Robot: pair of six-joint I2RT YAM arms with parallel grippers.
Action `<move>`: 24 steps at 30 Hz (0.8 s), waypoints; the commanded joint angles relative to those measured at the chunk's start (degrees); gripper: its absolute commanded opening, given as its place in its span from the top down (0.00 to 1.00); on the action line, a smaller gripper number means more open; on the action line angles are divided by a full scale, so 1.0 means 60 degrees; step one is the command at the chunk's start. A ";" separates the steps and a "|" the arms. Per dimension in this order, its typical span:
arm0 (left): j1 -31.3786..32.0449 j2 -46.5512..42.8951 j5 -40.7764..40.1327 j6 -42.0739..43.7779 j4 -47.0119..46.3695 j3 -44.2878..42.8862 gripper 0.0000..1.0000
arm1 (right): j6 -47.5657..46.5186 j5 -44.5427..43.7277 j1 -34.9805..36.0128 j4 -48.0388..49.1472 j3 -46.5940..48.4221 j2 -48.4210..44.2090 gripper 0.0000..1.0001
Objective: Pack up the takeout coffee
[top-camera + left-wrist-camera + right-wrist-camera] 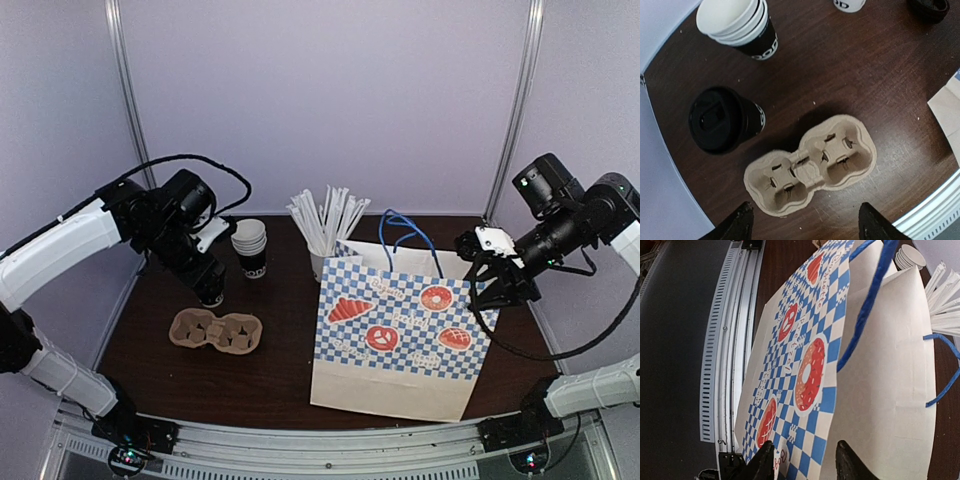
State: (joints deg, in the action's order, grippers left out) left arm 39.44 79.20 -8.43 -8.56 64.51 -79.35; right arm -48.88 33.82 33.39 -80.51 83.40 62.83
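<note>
Black paper with white lettering and a black plastic lid: the takeout coffee [722, 120] stands upright on the left part of the dark brown table [850, 70], outside the bag. Just beside it on the near side lies a pulp cup carrier [810, 167] with two wells, both with nothing in them; cup and carrier are close but do not touch. Farther back and a little to the right stands a stack of cups [740, 25] without lids, white inside and black outside. The left gripper [805, 226] hangs above this group with its fingers [742, 222] spread wide and nothing between them; from overhead it hides most of the coffee. Toward the middle of the table, at the far side, a white cup [318, 262] holds a fan of white straws [328, 215]. In front of it and to the right stands a paper bag [400, 335], upright and open at the top, blue-and-white checked with pastry pictures over a plain lower band, its blue cord handles [405, 230] rising from the rim. The right gripper [805, 462] sits at the bag's right upper edge, its fingers [762, 462] parted; in the wrist view a corner of the checked wall lies between them, and whether they touch it cannot be told.
</note>
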 commanded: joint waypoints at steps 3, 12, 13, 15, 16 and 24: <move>-0.0509 0.0384 0.0746 -0.1433 0.1223 0.0469 0.29 | -0.0047 0.1200 0.0073 -0.0603 0.0739 0.0116 0.50; -0.0725 0.1078 0.1278 -0.1840 0.1234 0.1173 0.30 | 0.0128 0.2107 -0.0191 -0.1222 0.1804 0.0173 0.40; -0.0730 0.1153 0.1361 -0.1866 0.1180 0.1234 0.30 | 0.0161 0.2111 -0.0235 -0.1236 0.1914 0.0177 0.40; -0.0730 0.1282 0.1653 -0.1936 0.0908 0.1478 0.30 | 0.0217 0.2157 -0.0362 -0.1301 0.2164 0.0153 0.40; -0.0729 0.1334 0.1844 -0.1981 0.0753 0.1615 0.31 | 0.0253 0.2200 -0.0441 -0.1327 0.2290 0.0127 0.39; -0.0714 0.1522 0.2092 -0.2231 -0.0643 0.2729 0.26 | 0.0457 0.2375 -0.1116 -0.1303 0.2647 0.0060 0.39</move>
State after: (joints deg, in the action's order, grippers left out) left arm 35.44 87.90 2.31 -20.47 66.59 -65.67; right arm -47.53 46.54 28.10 -87.74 97.93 63.55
